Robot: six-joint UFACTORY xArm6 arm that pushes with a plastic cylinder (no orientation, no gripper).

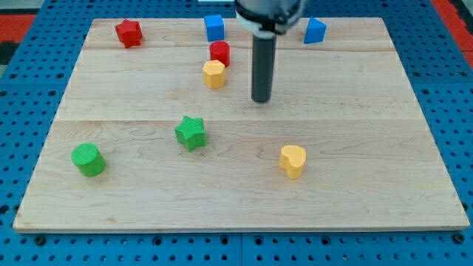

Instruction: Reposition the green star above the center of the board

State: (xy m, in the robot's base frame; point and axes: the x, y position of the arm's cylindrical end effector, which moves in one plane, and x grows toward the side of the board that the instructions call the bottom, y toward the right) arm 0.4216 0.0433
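Observation:
The green star [191, 133] lies on the wooden board [355, 170], left of centre and a little below the middle. My tip [261, 100] is the lower end of the dark rod, above centre. It stands up and to the right of the green star, well apart from it. The yellow hexagon block [213, 74] is to the tip's left, with the red cylinder [219, 52] just above it.
A red star [128, 32] sits at the top left. A blue cube [214, 27] and a blue block [314, 30] sit along the top edge. A green cylinder [88, 159] lies at the lower left. A yellow heart [293, 160] lies at the lower right of centre.

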